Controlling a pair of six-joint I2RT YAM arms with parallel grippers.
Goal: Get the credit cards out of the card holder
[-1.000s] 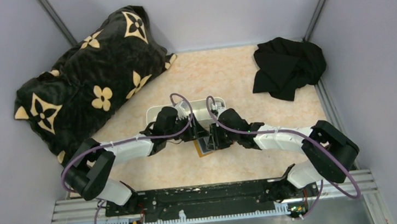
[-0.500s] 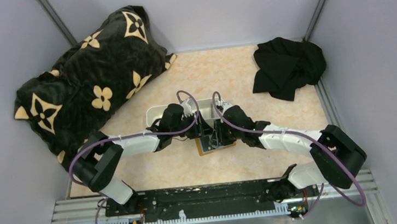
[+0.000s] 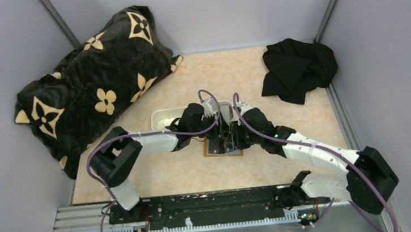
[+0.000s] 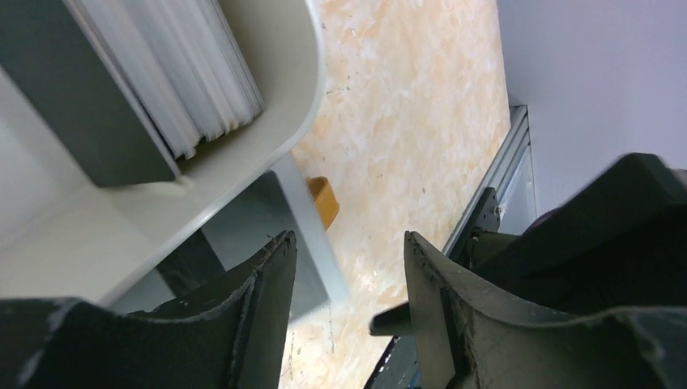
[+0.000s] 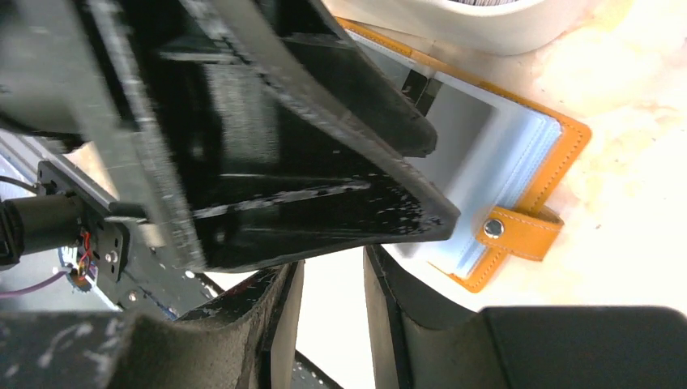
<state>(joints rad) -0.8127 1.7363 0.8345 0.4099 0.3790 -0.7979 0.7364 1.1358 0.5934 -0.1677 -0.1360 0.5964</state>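
Observation:
The card holder (image 3: 223, 147) lies open on the table, orange-tan rim with grey-blue inner panels. It also shows in the right wrist view (image 5: 518, 154), snap strap at its lower right. My left gripper (image 3: 215, 133) hangs over its far edge, open and empty, fingers spread in the left wrist view (image 4: 348, 247). My right gripper (image 3: 230, 139) is right above the holder, jaws a little apart with only bare table between them (image 5: 330, 275). A grey card (image 4: 97, 105) and a stack of pale cards (image 4: 186, 73) stand in the white tray (image 4: 267, 121). A dark card edge (image 5: 421, 87) pokes from the holder.
The long white tray (image 3: 161, 119) sits just behind and left of the holder. A black patterned pillow (image 3: 87, 87) fills the far left. A black cloth (image 3: 298, 70) lies at the far right. Grey walls close in on three sides.
Both arms have stretched forward and to the right, closing in over the card holder. The holder has turned from tilted to lying flatter and shifted slightly right.

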